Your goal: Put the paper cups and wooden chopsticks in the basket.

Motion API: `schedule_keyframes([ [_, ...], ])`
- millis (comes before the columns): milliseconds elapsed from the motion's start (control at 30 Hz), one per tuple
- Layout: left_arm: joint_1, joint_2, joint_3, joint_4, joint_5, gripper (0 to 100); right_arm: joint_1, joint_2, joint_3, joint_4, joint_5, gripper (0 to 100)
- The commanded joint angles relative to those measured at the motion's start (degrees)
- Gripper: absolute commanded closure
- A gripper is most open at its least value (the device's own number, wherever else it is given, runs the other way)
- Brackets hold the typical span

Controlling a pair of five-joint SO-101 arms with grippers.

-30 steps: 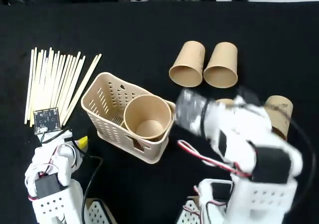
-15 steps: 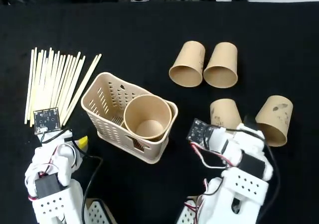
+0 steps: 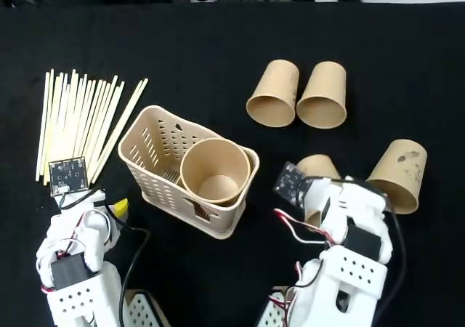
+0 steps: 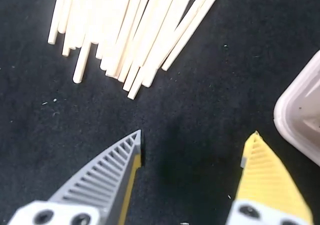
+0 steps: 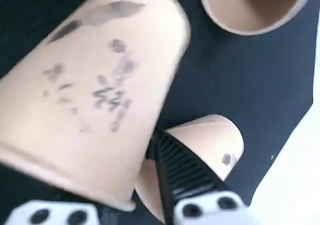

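A beige slotted basket [image 3: 152, 156] stands left of centre with one paper cup [image 3: 216, 171] upright inside it. Wooden chopsticks [image 3: 76, 120] lie in a loose bundle to its left. My left gripper [image 4: 197, 132] hovers open just short of the chopstick ends [image 4: 135, 60]. Two paper cups [image 3: 275, 94] [image 3: 322, 96] lie side by side at the back right. My right gripper [image 5: 147, 135] is shut on the wall of a marked cup [image 5: 95, 100] [image 3: 317, 166]; its black finger [image 5: 175, 167] sits outside the wall. Another cup [image 3: 398, 176] lies just to the right.
The table is covered in black cloth [image 3: 218, 51]. The basket's rim [image 4: 300, 120] is close beside my left gripper's yellow finger. Both arm bases stand at the near edge, with loose cables [image 3: 134, 254] between them.
My right arm swung away from the basket, came down toward the near right and closed on the cup there, nudging it slightly left. The left arm has not moved.
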Motion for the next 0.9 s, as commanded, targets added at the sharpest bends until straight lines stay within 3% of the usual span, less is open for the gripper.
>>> schedule_keyframes([
  [0, 0.13, -0.35, -0.22, -0.97, -0.53, 68, -0.26, -0.66, -9.45, 8.53, -3.60, 98.6],
  [233, 0.13, -0.35, -0.22, -0.97, -0.53, 68, -0.70, -0.04, -30.11, 30.95, -10.29, 98.6],
  [433, 0.13, -0.35, -0.22, -0.97, -0.53, 68, -0.88, -0.31, -44.09, 43.96, -18.37, 98.6],
  [567, 0.13, -0.35, -0.22, -0.97, -0.53, 68, -6.68, -0.04, -58.24, 53.10, -23.12, 98.6],
  [867, 0.13, -0.35, -0.22, -0.97, -0.53, 68, -20.66, 7.34, -79.69, 53.98, -45.63, 98.6],
])
